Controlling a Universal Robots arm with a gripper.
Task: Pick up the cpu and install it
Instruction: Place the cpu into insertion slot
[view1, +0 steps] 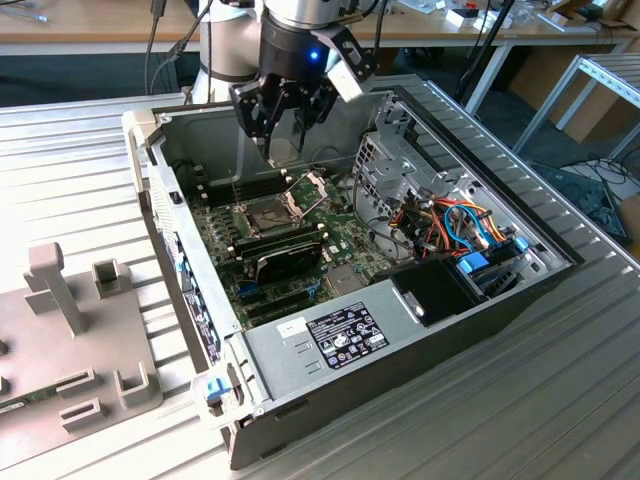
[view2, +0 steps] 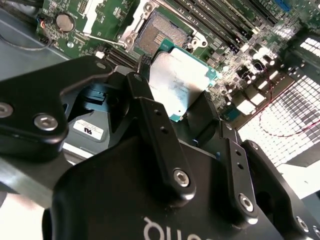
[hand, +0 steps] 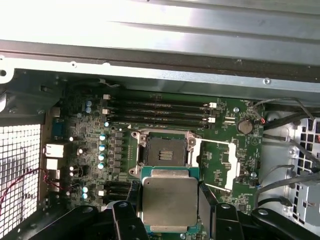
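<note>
Big open case (view1: 400, 375) on the bench, with the green board (view1: 222, 238) lying flat on its floor, right under the gripper (view1: 283, 128). The gripper hangs over the far end of the board, pointing down into the case.

In both wrist views its fingers (hand: 206, 201) are closed partway, pinching the cpu (hand: 170, 202) by two opposite edges with the metal lid facing the cameras. So the chip is in the air, clamped in the gripper and not seated in anything.

The socket (hand: 162, 151) sits below and a bit ahead of the fingertips. It looks bare, and its frame (hand: 220, 165) is flipped open to one side. There's still a clear gap left between the chip and the socket.

As for how the cpu will handle, we reckon it's light, stiff and flat. The lid looks smooth, so likely a bit slippery. The underside and the socket contacts are the fragile bits, so edges are the only sane place to grab it, which is where it's held now. It needs to stay level and square, since any tilt could bend something.
</note>
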